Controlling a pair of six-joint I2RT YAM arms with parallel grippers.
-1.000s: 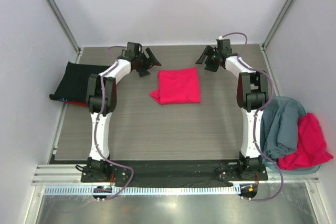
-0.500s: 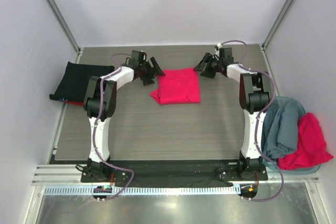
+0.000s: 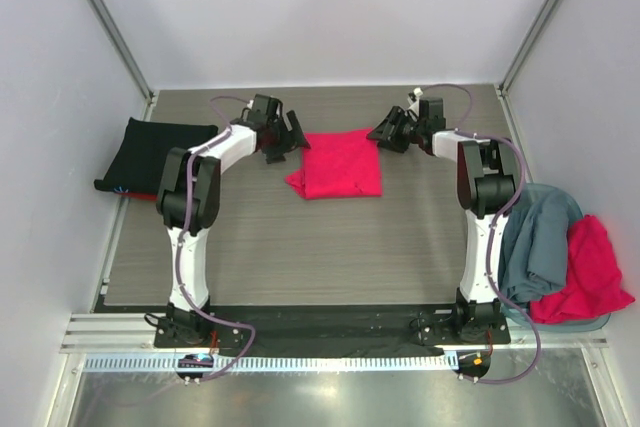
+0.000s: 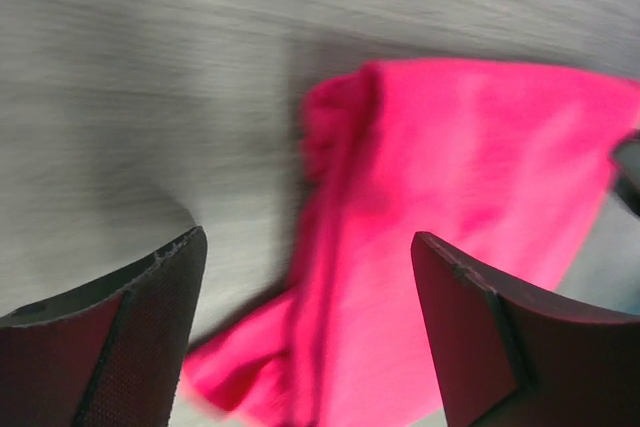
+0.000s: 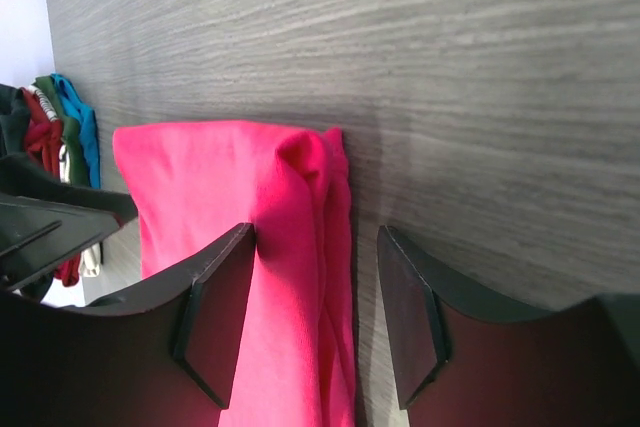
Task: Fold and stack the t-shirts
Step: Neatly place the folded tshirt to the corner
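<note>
A folded bright pinkish-red t-shirt (image 3: 338, 164) lies at the middle of the table. My left gripper (image 3: 290, 137) hovers at its far left corner, jaws open wide over the cloth (image 4: 450, 167), with nothing gripped between its fingers (image 4: 130, 337). My right gripper (image 3: 383, 134) is low at the far right corner. It is open and straddles the shirt's bunched edge (image 5: 320, 187), one finger (image 5: 215, 317) against the cloth and the other on the bare-table side. A folded black t-shirt (image 3: 150, 152) lies at the left edge on top of a dark red one.
A grey-blue t-shirt (image 3: 540, 237) and another pinkish-red one (image 3: 590, 272) lie heaped at the table's right edge, beside the right arm. The table is grey wood grain (image 3: 300, 247), with white walls around it.
Both grippers have come down and inward to the far corners of the pinkish-red shirt. The right jaws have narrowed around its edge.
</note>
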